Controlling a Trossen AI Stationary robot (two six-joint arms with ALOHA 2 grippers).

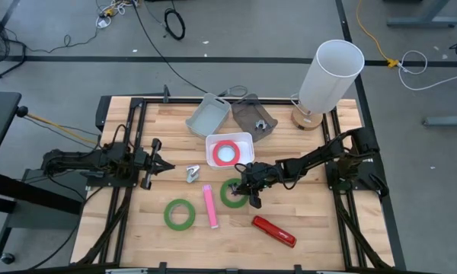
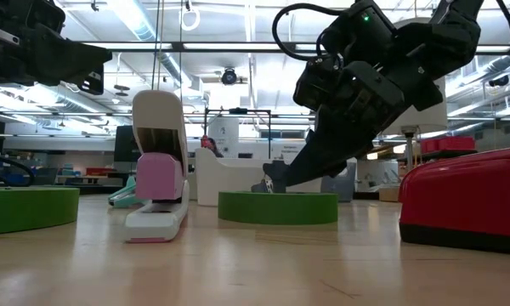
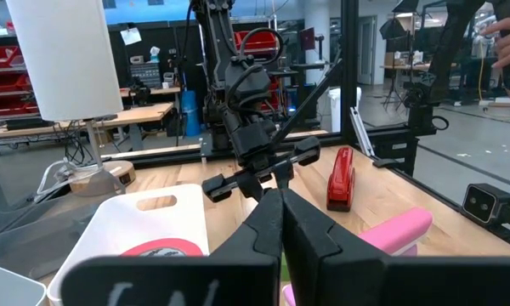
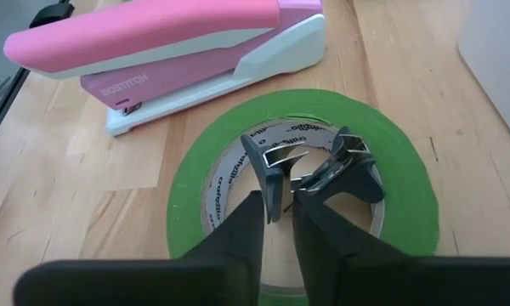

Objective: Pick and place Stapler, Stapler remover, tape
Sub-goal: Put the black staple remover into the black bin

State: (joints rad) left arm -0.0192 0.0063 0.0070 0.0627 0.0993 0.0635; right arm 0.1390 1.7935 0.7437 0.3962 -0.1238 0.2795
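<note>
A dark stapler remover with metal claws lies inside the open centre of a green tape roll, which lies flat on the table. My right gripper slants down into that ring and is closing on the remover. A pink stapler lies just left of this roll. A second green tape roll sits farther left, and a red stapler lies nearer the front edge. A red tape roll rests in a white tray. My left gripper hovers shut at the table's left. My right gripper has one of the remover's two arms between its two still-open fingers. The other arm stands free beside the fingers. The fingers slant down from the table's right side into the ring. Whether the remover is off the table, I cannot tell.
Two grey bins and a white lamp stand along the far edge. A small silver object lies left of the tray. Bare wood shows at the front right, beyond the red stapler.
</note>
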